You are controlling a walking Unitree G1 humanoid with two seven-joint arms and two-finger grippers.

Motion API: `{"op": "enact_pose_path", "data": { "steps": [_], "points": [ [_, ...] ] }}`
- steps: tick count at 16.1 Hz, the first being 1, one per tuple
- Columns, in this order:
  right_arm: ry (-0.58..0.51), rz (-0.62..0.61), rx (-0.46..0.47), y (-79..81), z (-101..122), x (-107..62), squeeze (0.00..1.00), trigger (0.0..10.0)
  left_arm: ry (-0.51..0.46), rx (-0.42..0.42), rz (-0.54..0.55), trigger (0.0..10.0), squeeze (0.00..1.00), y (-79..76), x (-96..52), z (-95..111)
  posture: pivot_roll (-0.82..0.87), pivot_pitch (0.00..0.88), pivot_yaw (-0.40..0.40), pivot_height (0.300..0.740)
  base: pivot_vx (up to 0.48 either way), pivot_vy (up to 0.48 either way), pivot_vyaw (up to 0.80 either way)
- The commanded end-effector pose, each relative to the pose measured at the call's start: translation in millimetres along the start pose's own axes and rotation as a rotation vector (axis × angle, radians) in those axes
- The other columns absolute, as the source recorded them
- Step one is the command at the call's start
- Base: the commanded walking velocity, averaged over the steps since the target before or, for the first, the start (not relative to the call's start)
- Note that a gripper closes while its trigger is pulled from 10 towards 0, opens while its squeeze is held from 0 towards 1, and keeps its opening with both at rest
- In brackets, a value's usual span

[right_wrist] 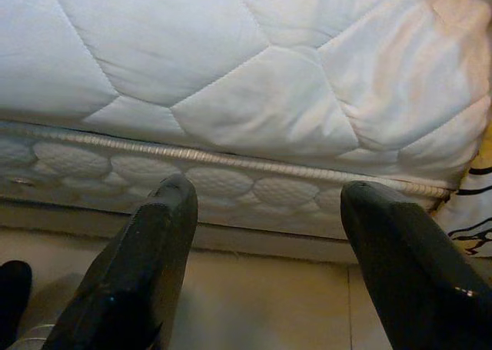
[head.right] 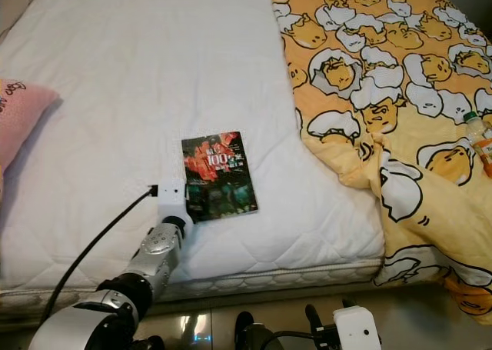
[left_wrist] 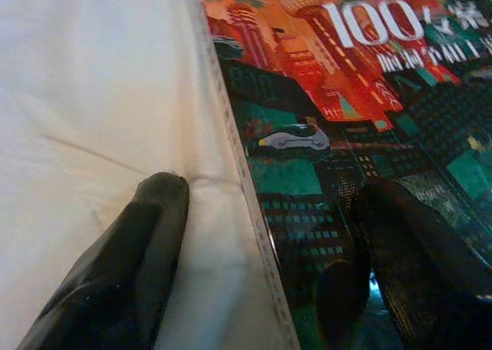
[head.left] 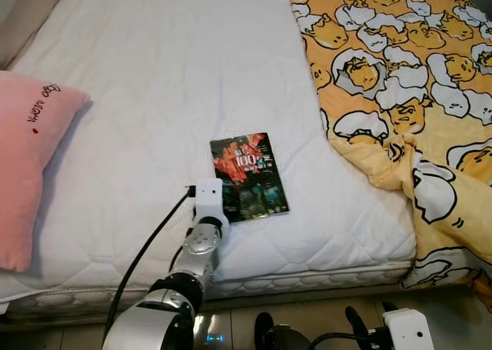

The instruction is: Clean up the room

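One book (head.left: 248,175) with a dark cover of red and green city art and a white "100" lies flat on the white quilted mattress (head.left: 154,88), near the bed's front edge and about midway across it. The left tool (left_wrist: 265,227) reaches over that edge to the book's near left corner. Its two black fingers (left_wrist: 146,242) are spread, one resting on the mattress just beside the book's edge, the other lying on the cover itself, so the edge sits between them. The right tool (right_wrist: 265,235) hangs low in front of the bed, fingers wide apart, facing the mattress's side seam above the tiled floor (right_wrist: 261,304). A pink pillow (head.left: 31,150) lies at the left of the bed, and a yellow blanket (head.left: 400,73) printed with cartoon eggs covers the right side, draping over the corner. A bottle (head.right: 480,138) rests on that blanket at the far right.
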State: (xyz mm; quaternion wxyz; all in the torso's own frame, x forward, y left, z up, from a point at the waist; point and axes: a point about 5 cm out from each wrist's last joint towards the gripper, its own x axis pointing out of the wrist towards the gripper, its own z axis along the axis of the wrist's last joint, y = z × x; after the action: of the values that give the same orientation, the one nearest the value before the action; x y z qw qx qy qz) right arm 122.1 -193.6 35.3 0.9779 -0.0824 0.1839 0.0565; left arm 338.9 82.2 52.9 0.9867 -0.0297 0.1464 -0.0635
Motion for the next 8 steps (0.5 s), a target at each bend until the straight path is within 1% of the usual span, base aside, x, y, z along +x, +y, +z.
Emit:
{"op": "enact_pose_path", "data": {
  "steps": [1,2,3,4,8],
  "points": [
    [0.052,-0.01,-0.009,-5.1,-8,-4.9,0.0,10.0,0.19,0.007,-0.085,10.0,0.0,-18.7,-12.7,-40,-0.17,0.299,-0.084,0.74,0.0,0.0,0.0],
    [0.056,-0.011,-0.009,-5.1,-9,-4.8,0.0,10.0,0.229,0.046,-0.128,0.0,0.0,-23.7,-15.3,-46,-0.17,0.299,-0.083,0.74,0.0,0.0,0.0],
    [0.057,-0.01,-0.009,-4.9,-9,-4.7,0.0,10.0,0.237,0.075,-0.152,0.0,0.0,-26.0,-16.3,-48,-0.17,0.299,-0.083,0.74,0.0,0.0,0.0],
    [0.059,-0.009,-0.01,-4.7,-9,-4.3,0.0,10.0,0.261,0.042,-0.147,0.0,0.0,-25.7,-16.6,-50,-0.17,0.298,-0.083,0.74,0.0,0.0,0.0],
    [0.065,-0.011,-0.007,-5.0,-10,-1.2,0.0,10.0,0.332,-0.023,-0.174,0.0,0.0,-26.7,-19.0,-57,-0.17,0.295,-0.079,0.74,0.0,0.0,0.0]
  ]
}}
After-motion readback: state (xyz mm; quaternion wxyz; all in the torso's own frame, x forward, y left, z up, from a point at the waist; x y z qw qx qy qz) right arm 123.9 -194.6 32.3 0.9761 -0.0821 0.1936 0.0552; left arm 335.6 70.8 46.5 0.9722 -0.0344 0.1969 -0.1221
